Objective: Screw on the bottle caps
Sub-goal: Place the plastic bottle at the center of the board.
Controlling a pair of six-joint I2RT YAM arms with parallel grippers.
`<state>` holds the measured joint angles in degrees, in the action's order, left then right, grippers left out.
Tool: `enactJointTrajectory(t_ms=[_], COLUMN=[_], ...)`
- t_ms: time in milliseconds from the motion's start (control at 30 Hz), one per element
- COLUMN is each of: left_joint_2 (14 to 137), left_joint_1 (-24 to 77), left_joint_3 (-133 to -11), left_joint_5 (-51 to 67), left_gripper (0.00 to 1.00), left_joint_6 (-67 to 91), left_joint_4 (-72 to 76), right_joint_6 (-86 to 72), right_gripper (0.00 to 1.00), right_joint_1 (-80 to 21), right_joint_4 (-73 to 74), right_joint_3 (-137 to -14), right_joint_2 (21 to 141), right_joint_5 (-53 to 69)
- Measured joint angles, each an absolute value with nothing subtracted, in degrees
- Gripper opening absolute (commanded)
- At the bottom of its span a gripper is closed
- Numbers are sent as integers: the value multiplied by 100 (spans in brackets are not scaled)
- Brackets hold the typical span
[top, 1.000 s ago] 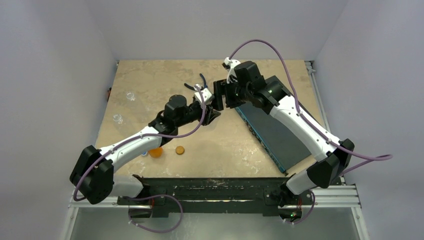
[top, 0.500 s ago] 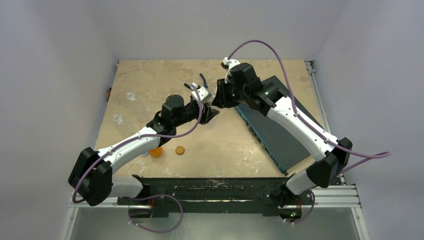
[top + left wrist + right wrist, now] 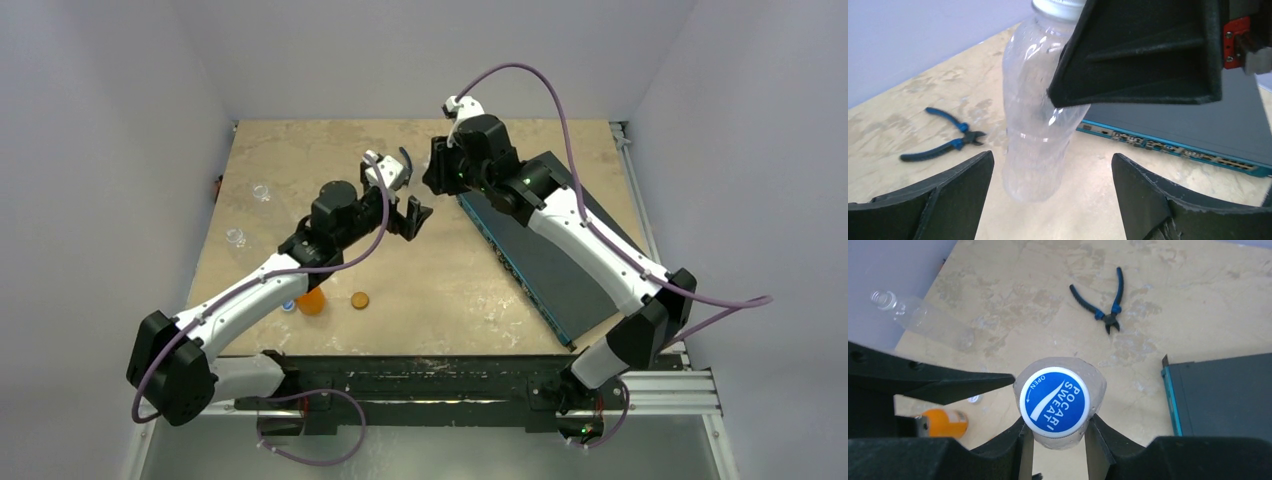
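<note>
A clear bottle (image 3: 1033, 150) hangs a little tilted over the table, its base well clear of the surface. On its neck sits a blue-and-white cap (image 3: 1054, 399). My right gripper (image 3: 1058, 423) is shut on the bottle just under that cap, with both pads against the neck. In the top view the right gripper (image 3: 437, 176) is at the table's far middle. My left gripper (image 3: 1053, 159) stands wide open, its fingers either side of the bottle's lower half and apart from it. A squat orange bottle (image 3: 312, 301), an orange-brown cap (image 3: 359, 299) and a small blue cap (image 3: 289, 306) lie near the front left.
Blue-handled pliers (image 3: 1103, 300) lie on the table behind the bottle. A dark flat box with a blue edge (image 3: 545, 255) lies slanted on the right. Two clear uncapped bottles (image 3: 261, 190) (image 3: 236, 237) rest near the left edge.
My left gripper has let go of the clear bottle, opened wide and moved slightly up and toward the far side. My right gripper has shut under the cap and shifted slightly toward the far side.
</note>
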<state>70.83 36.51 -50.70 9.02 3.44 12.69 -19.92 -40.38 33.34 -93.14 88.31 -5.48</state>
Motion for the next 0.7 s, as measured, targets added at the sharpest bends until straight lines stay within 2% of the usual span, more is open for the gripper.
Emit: enactJointTrajectory(t_ms=[67,133,367,700], left_joint_2=[7000,6901,6584,6337], left_joint_1=[3599,3559,3479,3437], left_joint_3=[-5142,-5201,-5358,-5284], left_joint_5=[587,246,-729,-1352], left_gripper=[98,100,100,100], left_joint_6=[344,340,349,384], left_joint_4=[1061,816,-1,-532], right_joint_6=[-1903,-1800,-1343,-727], right_gripper=[5,4,4,5], right_joint_1=[-3997,-3898,-3256,-2633], right_joint_4=[3162,2954,2139,1127], right_joint_3=[-9426,-9507,-9773,-10873], right_joint_2=[8989,9192,10143,12079], right_joint_5=[-711,-873,-1315,-1557])
